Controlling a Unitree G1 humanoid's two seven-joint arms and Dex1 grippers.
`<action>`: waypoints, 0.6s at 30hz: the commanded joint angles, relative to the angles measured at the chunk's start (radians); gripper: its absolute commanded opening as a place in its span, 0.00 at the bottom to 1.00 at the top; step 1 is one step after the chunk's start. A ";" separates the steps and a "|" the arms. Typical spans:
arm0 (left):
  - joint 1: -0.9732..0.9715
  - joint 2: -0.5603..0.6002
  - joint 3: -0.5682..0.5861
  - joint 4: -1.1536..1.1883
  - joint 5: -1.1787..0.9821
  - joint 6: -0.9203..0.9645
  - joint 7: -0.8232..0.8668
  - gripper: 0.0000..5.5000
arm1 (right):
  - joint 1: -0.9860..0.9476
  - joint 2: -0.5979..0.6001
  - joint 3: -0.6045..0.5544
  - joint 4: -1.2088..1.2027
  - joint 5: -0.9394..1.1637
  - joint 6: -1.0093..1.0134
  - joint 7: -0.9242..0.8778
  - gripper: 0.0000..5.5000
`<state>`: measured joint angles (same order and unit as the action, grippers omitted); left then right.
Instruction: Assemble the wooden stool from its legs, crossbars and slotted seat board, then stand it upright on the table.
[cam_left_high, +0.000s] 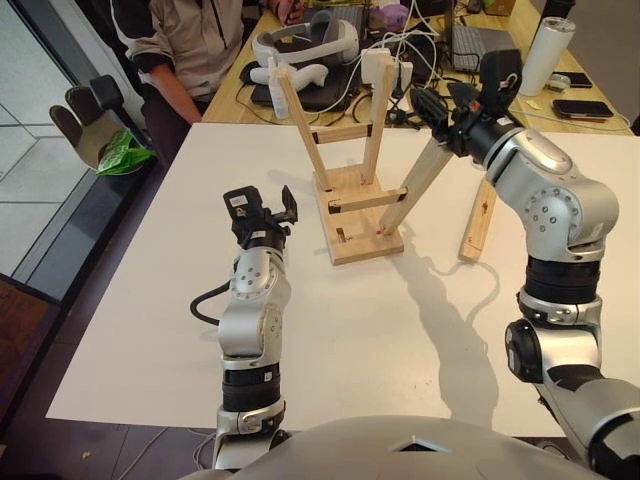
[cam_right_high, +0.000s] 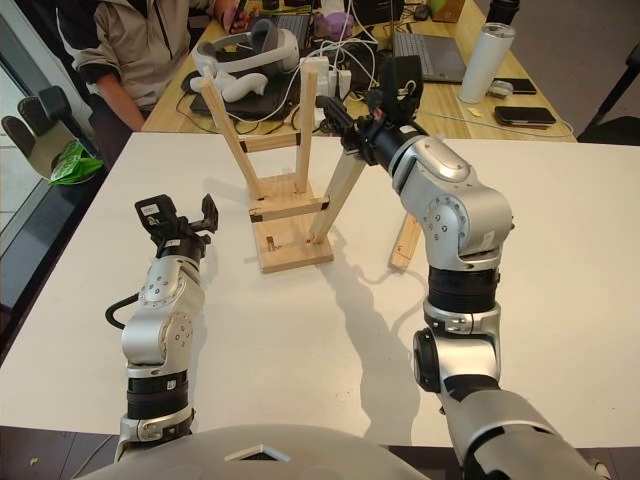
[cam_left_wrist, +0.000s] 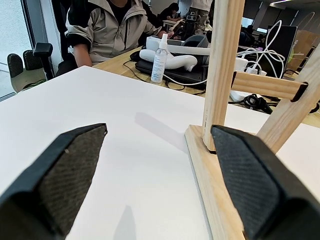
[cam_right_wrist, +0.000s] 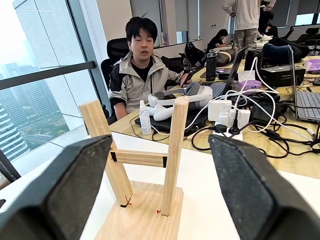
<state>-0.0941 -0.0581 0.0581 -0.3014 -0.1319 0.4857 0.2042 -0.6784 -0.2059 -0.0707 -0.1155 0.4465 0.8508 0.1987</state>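
The slotted seat board (cam_left_high: 362, 243) lies flat on the white table. Two legs (cam_left_high: 303, 122) stand in it, joined by a crossbar (cam_left_high: 340, 133). A third leg (cam_left_high: 418, 185) leans outward from the board's near corner, with a second crossbar (cam_left_high: 365, 203) sticking out from it to the left, its other end free. My right gripper (cam_left_high: 440, 108) hovers open at that leg's top end, pads (cam_right_wrist: 75, 185) wide apart with nothing between them. A fourth leg (cam_left_high: 478, 222) lies loose on the table to the right. My left gripper (cam_left_high: 264, 208) is open, low beside the board's left edge (cam_left_wrist: 210, 175).
Behind the table stands a desk with a headset (cam_left_high: 305, 45), a spray bottle (cam_left_high: 276, 85), cables, a laptop and a white tumbler (cam_left_high: 546, 55). A person sits at its far left corner. A green bag (cam_left_high: 122, 155) rests on a chair to the left.
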 joint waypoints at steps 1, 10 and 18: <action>-0.019 -0.031 0.003 0.008 -0.007 -0.001 0.003 0.70 | 0.041 0.037 -0.020 0.040 0.011 0.002 -0.007 0.65; -0.004 -0.033 0.019 -0.011 -0.021 0.004 0.019 0.70 | -0.013 0.024 -0.157 -0.067 -0.202 -0.257 -0.307 0.71; -0.016 -0.028 0.031 0.002 -0.025 0.002 0.020 0.70 | 0.214 0.327 -0.238 -0.137 -0.186 0.220 -0.565 0.88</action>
<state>-0.0944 -0.0591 0.0855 -0.3014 -0.1506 0.4856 0.2218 -0.4820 0.0674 -0.2793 -0.2442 0.2500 0.9909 -0.3259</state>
